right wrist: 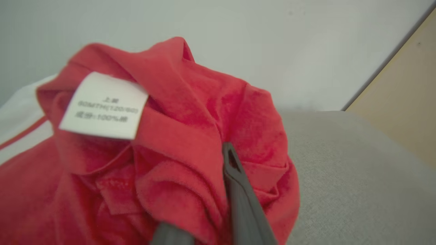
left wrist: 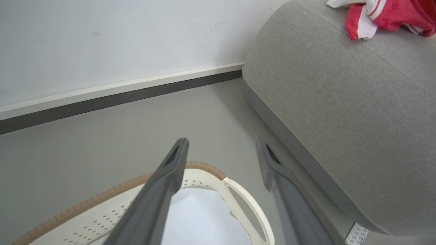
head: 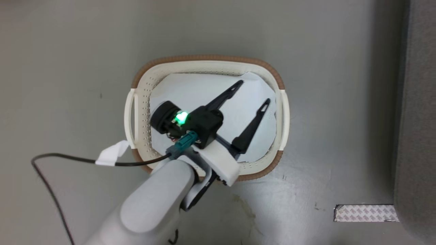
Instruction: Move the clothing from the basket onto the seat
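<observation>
A: Basket contents are requested.
B: The basket is seen on the grey floor; only a white sheet is lined inside it; the left gripper is held above it, fingers spread wide, nothing grasped.
A: Location of the clothing?
B: The red garment is found lying on the seat; the right gripper is buried in its folds; grip or release cannot be told.
</observation>
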Robot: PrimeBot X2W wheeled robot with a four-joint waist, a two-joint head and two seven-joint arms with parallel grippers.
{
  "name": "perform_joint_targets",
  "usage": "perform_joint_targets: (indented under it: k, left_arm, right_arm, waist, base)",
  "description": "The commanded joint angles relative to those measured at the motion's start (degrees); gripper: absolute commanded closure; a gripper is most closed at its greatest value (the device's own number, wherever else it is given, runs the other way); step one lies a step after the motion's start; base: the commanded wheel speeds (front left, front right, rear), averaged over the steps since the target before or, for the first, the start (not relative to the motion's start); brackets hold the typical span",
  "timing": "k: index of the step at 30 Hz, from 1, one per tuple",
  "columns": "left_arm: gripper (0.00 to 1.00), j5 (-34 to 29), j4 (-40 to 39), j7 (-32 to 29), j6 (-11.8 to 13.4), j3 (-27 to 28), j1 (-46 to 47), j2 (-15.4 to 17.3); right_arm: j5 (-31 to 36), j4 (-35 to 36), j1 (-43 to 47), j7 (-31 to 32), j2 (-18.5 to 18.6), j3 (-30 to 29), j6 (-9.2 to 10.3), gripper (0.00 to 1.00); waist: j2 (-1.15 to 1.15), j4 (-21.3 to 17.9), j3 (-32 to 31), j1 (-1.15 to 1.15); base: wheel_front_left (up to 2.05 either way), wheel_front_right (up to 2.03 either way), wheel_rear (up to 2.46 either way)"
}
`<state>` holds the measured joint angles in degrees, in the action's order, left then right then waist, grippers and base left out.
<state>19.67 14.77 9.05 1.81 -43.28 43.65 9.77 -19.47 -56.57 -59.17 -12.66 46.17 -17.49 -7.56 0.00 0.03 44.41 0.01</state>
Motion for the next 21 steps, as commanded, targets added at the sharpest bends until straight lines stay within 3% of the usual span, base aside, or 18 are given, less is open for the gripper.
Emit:
perform_joint_targets:
  k: [1,5,10,15,21]
  left_arm:
    - [0.00,0.60,-0.01,-0.18,-0.08,0.21,-0.55,0.67]
    - [0.00,1.30,-0.05,0.32,0.62,1.20,-1.12,1.92]
    - [0.00,2.93,1.37,1.99,1.15,2.48,-3.88,2.60]
    - [0.00,5.78,4.01,4.51,1.90,4.54,-8.96,2.87]
    - [0.00,8.85,6.01,6.11,2.68,8.72,-16.02,1.98]
  right_arm:
    - [0.56,-0.56,0.68,-0.32,0.01,0.03,0.15,0.00]
    - [1.11,-0.53,2.08,-1.48,-1.75,1.87,0.15,0.00]
    - [0.33,4.69,9.67,-2.48,-4.37,5.09,0.15,0.00]
    - [0.34,15.82,21.63,-2.51,-8.39,3.82,0.15,0.00]
    - [1.68,30.15,36.89,-2.53,-14.46,0.69,0.15,0.00]
  waist:
    - [0.00,-0.72,-0.95,-0.01]
    - [0.00,-2.14,-3.73,-0.01]
    - [0.00,-4.05,-9.62,-0.01]
    - [0.00,-4.85,-17.95,-0.01]
    - [0.00,-3.11,-27.43,-0.01]
  base:
    - [0.00,0.00,0.00]
    - [0.00,0.00,0.00]
    - [0.00,0.00,0.00]
    - [0.00,0.00,0.00]
    - [0.00,0.00,0.00]
